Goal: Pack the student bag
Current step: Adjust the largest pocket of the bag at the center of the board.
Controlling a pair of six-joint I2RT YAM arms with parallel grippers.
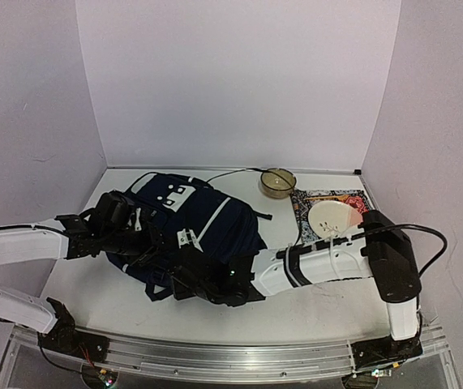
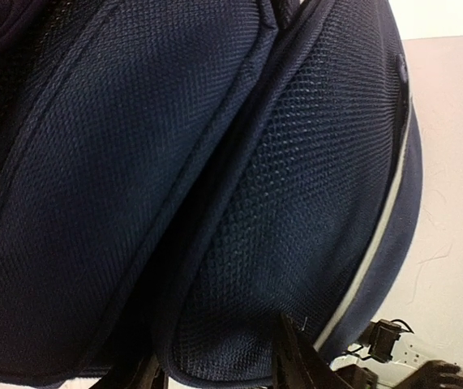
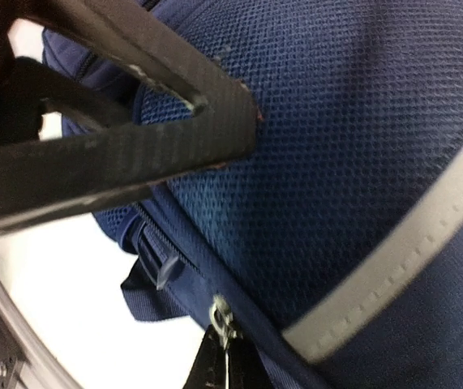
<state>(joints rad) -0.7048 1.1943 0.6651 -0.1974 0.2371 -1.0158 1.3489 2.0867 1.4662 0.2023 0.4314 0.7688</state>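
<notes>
While both arms work at the bag, packing looks barely begun
Bag [image 1: 207, 223] lies flat on table [image 1: 320, 300], left of centre, looks zipped, nothing seen going in; bowl [image 1: 278, 182] and plate [image 1: 329, 217] on mat [image 1: 346, 197] sit well apart to its right, outside it. Right claw [image 1: 184, 275] at bag's near edge is closed tight, zip pull [image 3: 222, 318] close by, held or not unclear. Left claw [image 1: 138, 231] at bag's left side has fabric between fingers [image 2: 296, 361], gripping or not cannot tell. Left to do: open zip, load items, close
</notes>
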